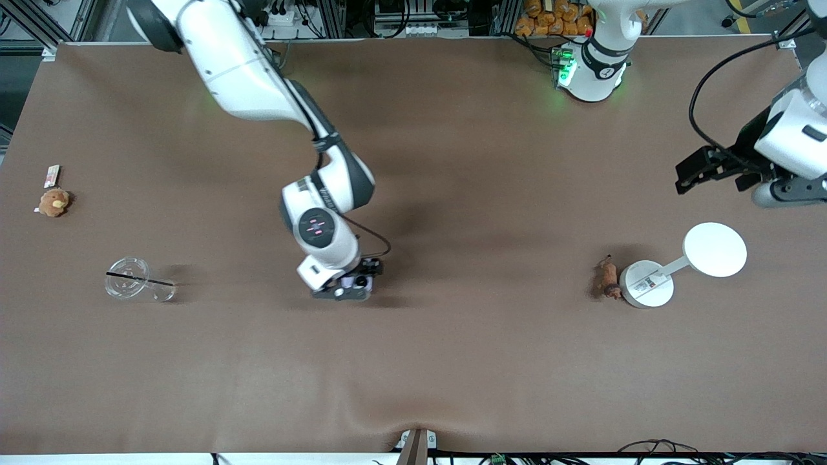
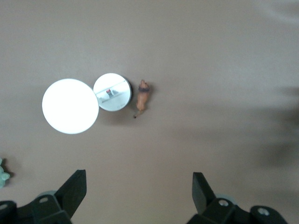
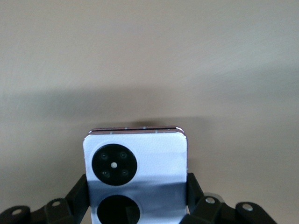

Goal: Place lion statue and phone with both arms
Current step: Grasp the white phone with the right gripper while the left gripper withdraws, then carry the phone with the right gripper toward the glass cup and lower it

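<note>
My right gripper (image 1: 354,286) is shut on the phone (image 1: 359,281), low over the middle of the table; I cannot tell if the phone touches the cloth. In the right wrist view the pale-lavender phone (image 3: 140,161) with two black circles sits between the right gripper's (image 3: 135,191) fingers. The small orange-brown lion statue (image 1: 606,278) lies on the table toward the left arm's end, touching a white round base (image 1: 646,285). It also shows in the left wrist view (image 2: 143,97). My left gripper (image 1: 686,175) is open and empty, up in the air (image 2: 139,186).
The white base joins by an arm to a white disc (image 1: 715,249); both show in the left wrist view (image 2: 70,106). A clear cup with a black straw (image 1: 136,279), a brown plush toy (image 1: 53,202) and a small card (image 1: 52,174) lie toward the right arm's end. A green plush edge (image 2: 3,173) shows.
</note>
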### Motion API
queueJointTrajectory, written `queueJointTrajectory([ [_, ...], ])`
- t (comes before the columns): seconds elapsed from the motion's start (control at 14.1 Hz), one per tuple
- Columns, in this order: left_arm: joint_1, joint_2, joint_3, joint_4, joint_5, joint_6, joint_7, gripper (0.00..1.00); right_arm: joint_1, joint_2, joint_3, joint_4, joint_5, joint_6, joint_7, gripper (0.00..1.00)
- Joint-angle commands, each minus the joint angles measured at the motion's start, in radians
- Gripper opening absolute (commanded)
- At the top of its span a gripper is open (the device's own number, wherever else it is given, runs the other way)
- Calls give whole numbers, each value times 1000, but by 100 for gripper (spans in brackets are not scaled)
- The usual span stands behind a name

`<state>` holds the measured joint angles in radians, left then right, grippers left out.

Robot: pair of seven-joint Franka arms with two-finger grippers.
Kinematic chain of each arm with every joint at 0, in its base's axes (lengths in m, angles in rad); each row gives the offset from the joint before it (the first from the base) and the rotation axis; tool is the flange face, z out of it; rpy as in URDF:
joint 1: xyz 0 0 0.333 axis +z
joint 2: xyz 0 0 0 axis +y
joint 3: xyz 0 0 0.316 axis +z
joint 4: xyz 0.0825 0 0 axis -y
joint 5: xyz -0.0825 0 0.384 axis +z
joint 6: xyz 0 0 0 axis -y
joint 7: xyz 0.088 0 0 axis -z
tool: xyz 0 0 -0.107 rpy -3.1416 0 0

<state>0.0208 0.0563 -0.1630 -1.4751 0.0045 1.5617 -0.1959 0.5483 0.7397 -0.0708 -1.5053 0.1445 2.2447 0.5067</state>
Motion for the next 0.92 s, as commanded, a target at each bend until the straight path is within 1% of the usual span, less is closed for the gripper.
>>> queueJointTrajectory([
  [0.0, -34, -114, 54, -119, -26, 1, 24, 100, -109, -123, 25, -26, 50, -103, -16, 27],
  [0.14, -97, -141, 126, -146, -26, -3, 24, 100, -175, -144, 8, -24, 47, -170, -86, 29],
  [0.28, -96, -150, 129, -172, -26, -2, 24, 100, -275, -141, -10, -33, 44, -183, -231, 30],
  [0.43, -99, -141, 126, -168, -20, 3, 24, 100, -391, -131, -12, -39, 27, -178, -408, 31],
  [0.5, -99, -141, 126, -168, -20, 3, 24, 100, -425, -112, -12, -41, 9, -169, -475, 31],
  [0.71, -98, -141, 123, -174, -24, 1, 26, 100, -478, -71, -14, -46, -74, -163, -508, 35],
  [0.85, -93, -141, 123, -188, -21, 0, 27, 100, -502, -43, -14, -52, -78, -158, -510, 35],
])
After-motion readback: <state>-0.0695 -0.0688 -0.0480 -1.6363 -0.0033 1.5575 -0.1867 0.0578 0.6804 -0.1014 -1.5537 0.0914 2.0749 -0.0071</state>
